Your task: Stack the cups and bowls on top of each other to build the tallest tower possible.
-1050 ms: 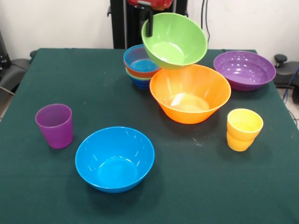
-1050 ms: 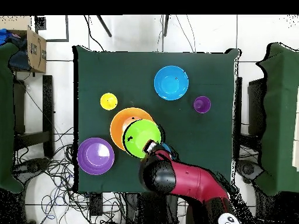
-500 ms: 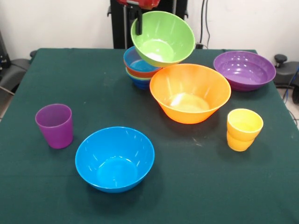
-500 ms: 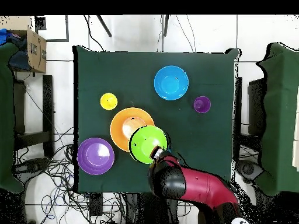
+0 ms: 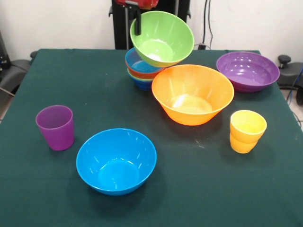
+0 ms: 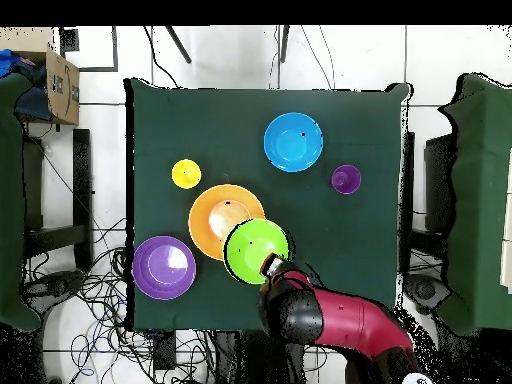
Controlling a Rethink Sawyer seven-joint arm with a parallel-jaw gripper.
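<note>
Above the far stack: large glossy green plastic bowl (image 5: 162, 38) held aloft, tilted, mouth facing the near side.
Claw (image 5: 138, 21): clamped on the green bowl's rim at its upper left edge; one dark finger visible against the wall.
Tower (image 5: 141, 68): small nested bowls, light blue over red-orange over dark blue, on the dark green worktop (image 5: 57, 75), directly below and slightly left of the held bowl.
Other bowls: large orange plastic bowl (image 5: 192, 94) just beside the tower; wide shallow purple bowl (image 5: 247, 71) at far right; large blue bowl (image 5: 116, 161) near front.
Cups: translucent purple tumbler (image 5: 55, 127) at left, yellow stepped tumbler (image 5: 247, 131) at right, both upright, well apart.
Risk, grip: single-edge rim hold on a tilted bowl; likely to swing or slip.
Risk, placement: wide bowl on narrow stack; off-centre release likely to tip the tower.
Risk, collision: orange rim close by; possible knock on descent.
</note>
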